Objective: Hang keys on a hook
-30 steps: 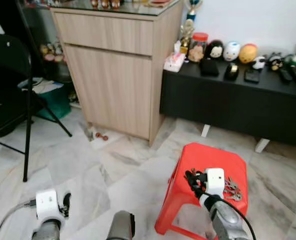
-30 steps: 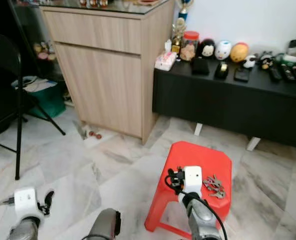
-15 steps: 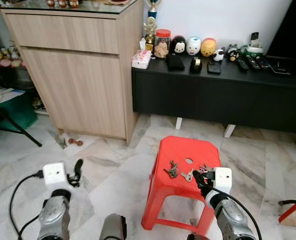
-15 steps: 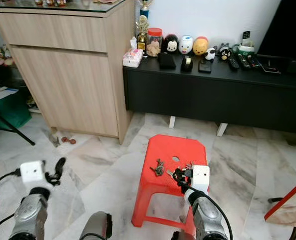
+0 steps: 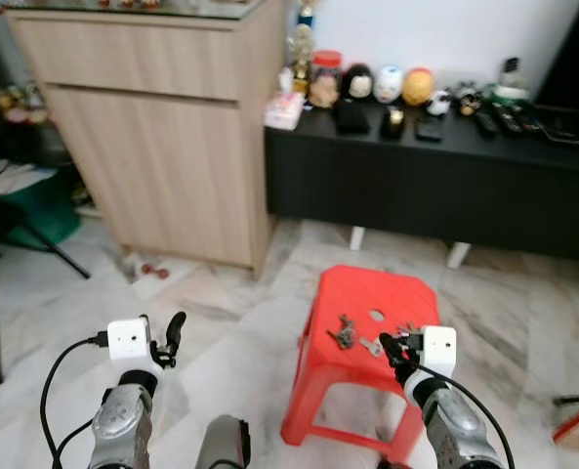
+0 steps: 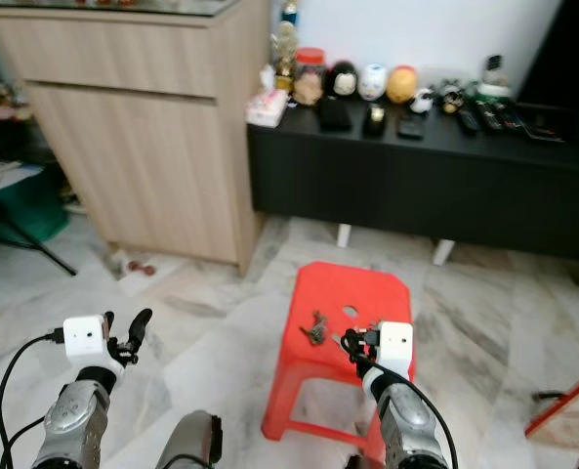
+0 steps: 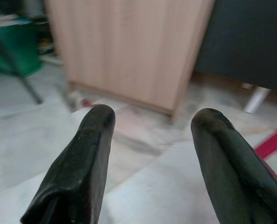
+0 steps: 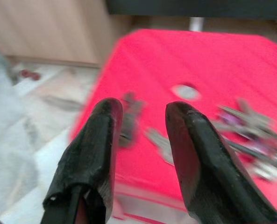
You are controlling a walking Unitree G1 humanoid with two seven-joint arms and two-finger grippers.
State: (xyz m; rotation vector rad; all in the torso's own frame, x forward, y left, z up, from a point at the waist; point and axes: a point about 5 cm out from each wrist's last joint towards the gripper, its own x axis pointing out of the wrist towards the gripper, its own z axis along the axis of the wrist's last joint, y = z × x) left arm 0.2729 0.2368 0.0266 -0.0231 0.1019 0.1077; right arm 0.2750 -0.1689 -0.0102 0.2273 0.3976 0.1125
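Small dark metal bunch of keys (image 5: 342,332) lay on the flat top of the red plastic stool (image 5: 340,391), beside its round centre hole; a second loose silvery key cluster (image 8: 250,135) sat nearer my side, toward the stool's right. Both were blurred, so I could not count keys or make out a ring. In the head views the second cluster was partly covered by my right gripper (image 5: 394,347) and its white wrist block. My right wrist view was smeared; the keys looked grey and jagged between and past my two black fingers (image 8: 96,154), which were spread apart with nothing in them, hovering over the stool's near edge, not touching the keys as far as I could tell. My left gripper (image 7: 152,154) was also released, fingers wide apart, held low over the pale marble-patterned floor tiles (image 5: 221,322), well apart from the stool. My left wrist view looked toward the light wood-grain cabinet (image 5: 162,137) and the low black TV bench (image 5: 435,186). Along the bench top in the head views stood round figurines, a jar and remotes. A black folding chair's leg (image 5: 25,244) was cut off at the left edge. A red edge at the bottom right corner was cut off too.
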